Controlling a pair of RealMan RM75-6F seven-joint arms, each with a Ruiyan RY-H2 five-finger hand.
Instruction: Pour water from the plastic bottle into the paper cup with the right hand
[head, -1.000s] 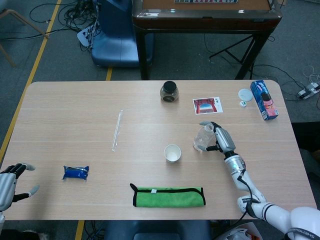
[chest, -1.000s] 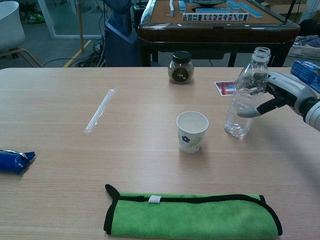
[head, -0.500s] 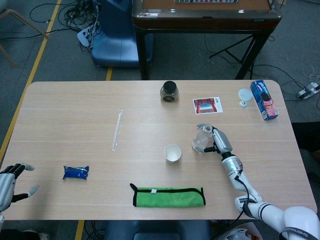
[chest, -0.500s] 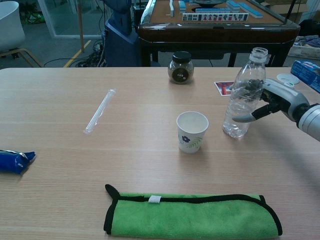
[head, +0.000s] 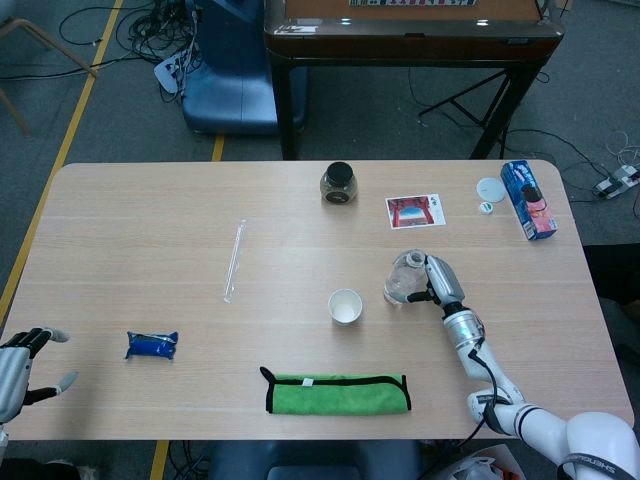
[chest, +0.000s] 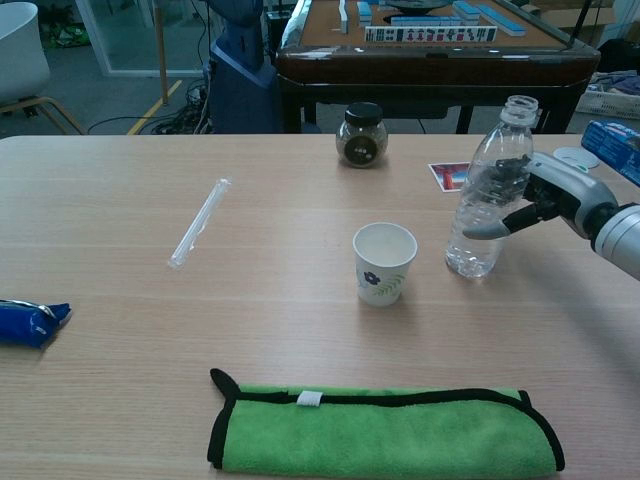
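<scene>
Right hand (chest: 545, 200) grasps upright plastic bottle (chest: 486, 195); paper cup (chest: 384, 262) just left of it, mouth up.

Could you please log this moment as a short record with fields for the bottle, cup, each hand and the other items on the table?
bottle: clear plastic bottle, uncapped, upright on the table, little water at the bottom
cup: paper cup, upright, apart from the bottle
right hand: right hand grips the bottle's side
left hand: left hand at the table's near edge, fingers apart, holding nothing
other items: green cloth, blue packet, wrapped straw, dark-lidded jar, postcard, blue box
</scene>
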